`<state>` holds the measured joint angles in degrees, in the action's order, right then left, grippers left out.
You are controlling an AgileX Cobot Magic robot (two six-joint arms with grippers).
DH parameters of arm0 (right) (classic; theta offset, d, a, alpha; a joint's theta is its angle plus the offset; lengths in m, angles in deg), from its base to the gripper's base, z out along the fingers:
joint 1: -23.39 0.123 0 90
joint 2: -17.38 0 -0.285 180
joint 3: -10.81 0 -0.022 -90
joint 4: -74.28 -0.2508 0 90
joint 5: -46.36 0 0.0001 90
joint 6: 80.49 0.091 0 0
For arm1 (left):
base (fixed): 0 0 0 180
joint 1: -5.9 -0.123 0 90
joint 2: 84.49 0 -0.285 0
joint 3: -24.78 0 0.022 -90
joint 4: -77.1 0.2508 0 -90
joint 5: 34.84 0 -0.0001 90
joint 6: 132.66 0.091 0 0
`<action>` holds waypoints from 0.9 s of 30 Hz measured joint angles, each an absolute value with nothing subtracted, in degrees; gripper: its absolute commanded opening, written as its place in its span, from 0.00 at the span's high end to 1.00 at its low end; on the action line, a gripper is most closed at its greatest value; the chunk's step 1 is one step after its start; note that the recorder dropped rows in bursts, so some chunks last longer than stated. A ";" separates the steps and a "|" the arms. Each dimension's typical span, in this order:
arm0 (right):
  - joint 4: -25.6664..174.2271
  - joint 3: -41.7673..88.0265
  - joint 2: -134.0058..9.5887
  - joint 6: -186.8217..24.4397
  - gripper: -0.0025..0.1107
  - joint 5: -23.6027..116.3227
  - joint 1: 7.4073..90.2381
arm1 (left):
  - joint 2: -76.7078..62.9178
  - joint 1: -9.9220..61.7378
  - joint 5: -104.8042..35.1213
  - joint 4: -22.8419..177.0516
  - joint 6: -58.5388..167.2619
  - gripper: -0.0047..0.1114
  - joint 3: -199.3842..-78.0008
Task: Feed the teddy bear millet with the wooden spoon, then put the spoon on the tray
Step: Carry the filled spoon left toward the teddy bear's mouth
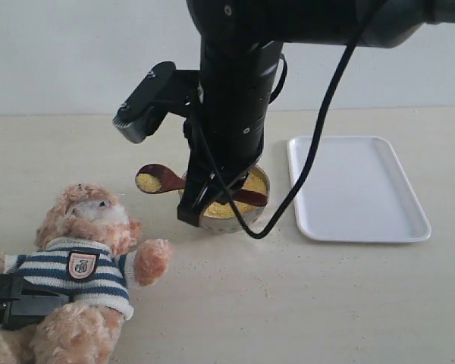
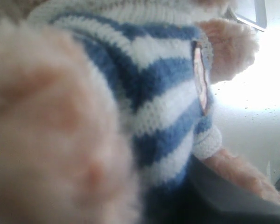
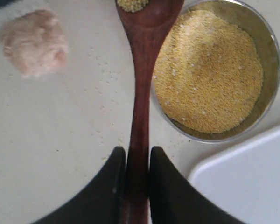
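Note:
The teddy bear (image 1: 80,262) lies at the front left, head up, striped shirt and badge showing. My left gripper (image 1: 19,303) clamps its body from the left; the left wrist view is filled by the shirt (image 2: 154,93), with one dark finger (image 2: 233,196) against it. My right gripper (image 1: 201,201) is shut on the handle of the wooden spoon (image 3: 141,93). The spoon's bowl (image 1: 152,180) carries a little millet (image 3: 132,4) and hangs level, left of the metal bowl (image 1: 227,221), above and to the right of the bear's head. Millet (image 3: 207,70) fills the bowl. The white tray (image 1: 356,189) lies right of the bowl.
Loose millet grains are scattered on the beige table (image 1: 288,303) near the bowl. The bear's raised paw (image 3: 35,42) lies below and left of the spoon. A black cable (image 1: 318,144) hangs from my right arm across the tray's far-left corner.

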<state>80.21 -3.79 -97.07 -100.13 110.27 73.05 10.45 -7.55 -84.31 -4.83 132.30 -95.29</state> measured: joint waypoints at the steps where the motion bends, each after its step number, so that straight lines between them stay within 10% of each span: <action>1: 80.32 -3.79 -97.07 -100.22 0.85 110.27 73.93 | 10.45 -7.55 -84.31 -4.83 132.30 0.90 -95.29; 27: 83.56 -9.01 -102.82 -100.60 0.85 105.00 79.33 | 10.45 -7.55 -84.31 -4.83 132.30 0.90 -95.29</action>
